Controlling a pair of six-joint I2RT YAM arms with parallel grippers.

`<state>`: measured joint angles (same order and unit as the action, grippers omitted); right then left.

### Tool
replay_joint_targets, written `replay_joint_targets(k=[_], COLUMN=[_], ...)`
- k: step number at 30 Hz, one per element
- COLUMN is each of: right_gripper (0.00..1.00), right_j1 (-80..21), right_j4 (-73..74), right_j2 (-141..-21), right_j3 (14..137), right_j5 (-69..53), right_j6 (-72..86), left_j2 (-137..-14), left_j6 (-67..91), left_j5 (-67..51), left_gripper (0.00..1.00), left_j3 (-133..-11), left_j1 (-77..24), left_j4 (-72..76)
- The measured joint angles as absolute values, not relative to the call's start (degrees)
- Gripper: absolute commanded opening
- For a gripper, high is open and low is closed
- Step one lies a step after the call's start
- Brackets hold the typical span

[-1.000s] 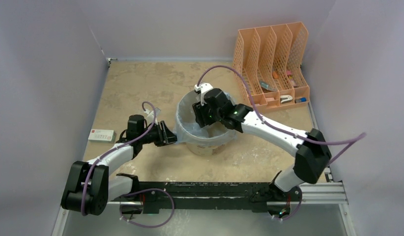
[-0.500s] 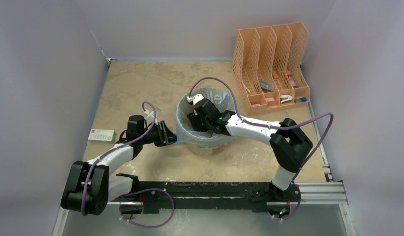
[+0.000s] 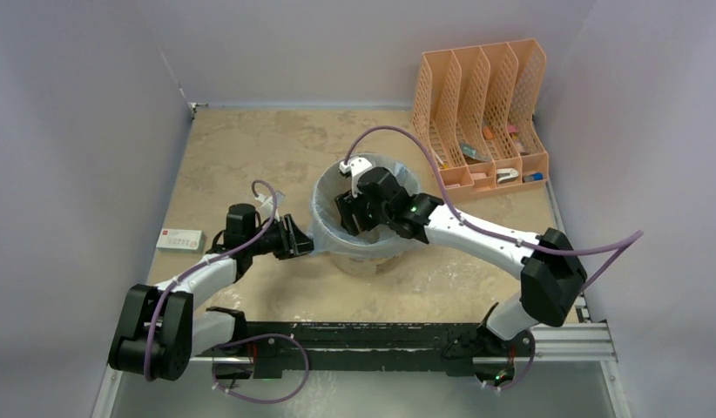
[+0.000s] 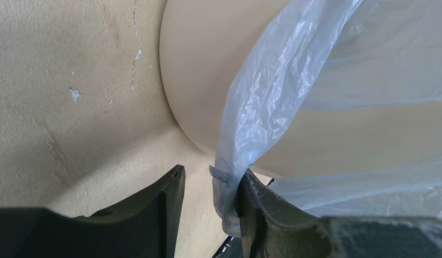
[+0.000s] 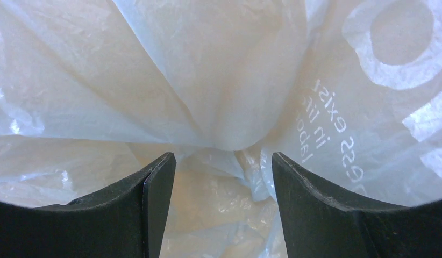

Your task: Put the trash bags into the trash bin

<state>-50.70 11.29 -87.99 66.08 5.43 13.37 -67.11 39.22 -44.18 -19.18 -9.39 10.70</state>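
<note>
While right gripper (image 3: 348, 218) hangs inside trash bin (image 3: 368, 261), left gripper (image 3: 303, 240) low beside it.

- Our right gripper (image 5: 223, 161) has drawn back up. Half a second ago it sat lower and further left inside the trash bin (image 3: 372, 261).
- The elbow (image 3: 553, 277) behind it has swung back out to the right, nearly where it stood a second ago.
- The white lettering on the trash bag (image 3: 321, 228), which lay bare just beyond the gripper half a second ago, is mostly hidden by the wrist (image 3: 382, 192) again.
- The purple cable (image 3: 398, 131) above the wrist arches higher and wider than before.
</note>
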Motion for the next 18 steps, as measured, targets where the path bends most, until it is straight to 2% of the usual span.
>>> replay_joint_targets(k=[9, 18], right_gripper=[0.58, 0.58], right_j1=[-50.74, -50.74], right_j4=[10.02, 10.00], right_j2=[-100.27, -104.51], right_j3=[66.39, 66.32], right_j5=[3.73, 3.40], right_j6=[13.21, 12.27], left_j2=[-67.46, -67.61], left_j6=[39.24, 39.35], left_j5=[-44.18, -44.51], left_gripper=[0.38, 0.38], left_j3=[-19.18, -19.18], left_j1=[-9.39, -9.39], left_j4=[10.74, 11.29])
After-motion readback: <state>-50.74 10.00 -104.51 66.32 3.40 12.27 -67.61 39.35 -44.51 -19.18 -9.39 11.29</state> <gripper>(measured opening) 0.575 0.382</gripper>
